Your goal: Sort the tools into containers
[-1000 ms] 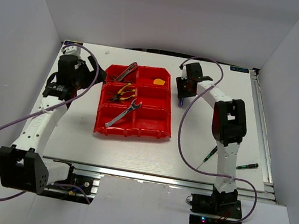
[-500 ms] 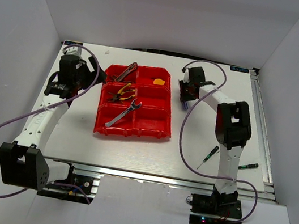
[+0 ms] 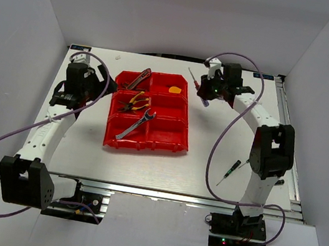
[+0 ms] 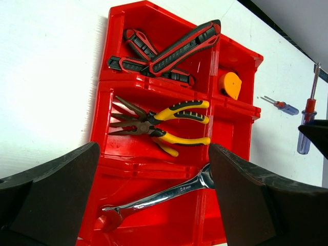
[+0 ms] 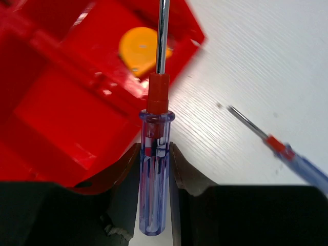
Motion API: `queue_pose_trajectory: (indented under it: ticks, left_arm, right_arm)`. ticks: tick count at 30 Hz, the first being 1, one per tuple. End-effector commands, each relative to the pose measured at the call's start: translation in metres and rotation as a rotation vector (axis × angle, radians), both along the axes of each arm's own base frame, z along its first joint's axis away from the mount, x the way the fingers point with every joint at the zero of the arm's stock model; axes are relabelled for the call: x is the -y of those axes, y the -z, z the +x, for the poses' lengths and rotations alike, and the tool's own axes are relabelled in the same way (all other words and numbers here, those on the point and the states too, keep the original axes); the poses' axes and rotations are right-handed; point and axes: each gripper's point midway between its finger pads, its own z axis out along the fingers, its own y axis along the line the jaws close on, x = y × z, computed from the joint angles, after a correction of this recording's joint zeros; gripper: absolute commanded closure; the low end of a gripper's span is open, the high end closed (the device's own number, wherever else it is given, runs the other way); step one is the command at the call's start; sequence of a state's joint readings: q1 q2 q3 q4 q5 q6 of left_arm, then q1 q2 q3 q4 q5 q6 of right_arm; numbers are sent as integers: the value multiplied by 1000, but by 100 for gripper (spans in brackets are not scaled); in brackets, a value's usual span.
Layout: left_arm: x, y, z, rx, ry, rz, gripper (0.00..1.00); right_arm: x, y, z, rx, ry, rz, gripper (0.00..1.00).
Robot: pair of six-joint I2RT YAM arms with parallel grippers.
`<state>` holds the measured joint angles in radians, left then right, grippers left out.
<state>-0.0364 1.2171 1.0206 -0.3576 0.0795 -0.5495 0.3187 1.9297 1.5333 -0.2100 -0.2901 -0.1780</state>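
The right arm (image 3: 259, 123) has its jaws clenched on the blue-handled screwdriver (image 5: 156, 154). They take it across the clear handle, just below the red collar. In the right wrist view the steel shaft points away from the jaws and crosses the far right compartment of the red bins (image 3: 171, 138), where the orange piece (image 4: 229, 84) lies. The tool appears to be clear of the bench (image 3: 83, 154), just beside the far right corner of the block. Treat it as light and stiff. The handle is smooth, glossy plastic, so it may slip or swing between the jaws if moved sharply. The handle body is the correct place to hold it, as the thin shaft offers little surface. A second screwdriver (image 5: 287, 154) lies flat on the bench close by, and two green-black screwdrivers (image 3: 231, 169) rest near the right arm's base, well apart from the bins. The left arm (image 3: 58, 118) has its jaws released and spread wide, holding nothing, at the left side of the block. The yellow-handled pliers (image 4: 169, 125), the wrench (image 4: 169, 195) and the red-black utility knives already lie in compartments.
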Motion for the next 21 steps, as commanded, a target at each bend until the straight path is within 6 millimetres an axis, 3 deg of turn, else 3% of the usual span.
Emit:
queue_pose_trajectory:
  ticks: [1, 7, 17, 21]
  left_arm:
    - [0, -16, -3, 56, 1, -12, 2]
    - [1, -14, -5, 52, 3, -21, 2]
    - [0, -13, -9, 53, -5, -25, 2]
    - [0, -14, -9, 56, -2, -22, 2]
  right_arm:
    - [-42, -25, -24, 109, -364, 68, 95]
    - [-87, -23, -60, 187, -742, 77, 93]
    - [-118, -2, -52, 238, -826, 11, 88]
    - [-126, 9, -53, 220, -818, 8, 80]
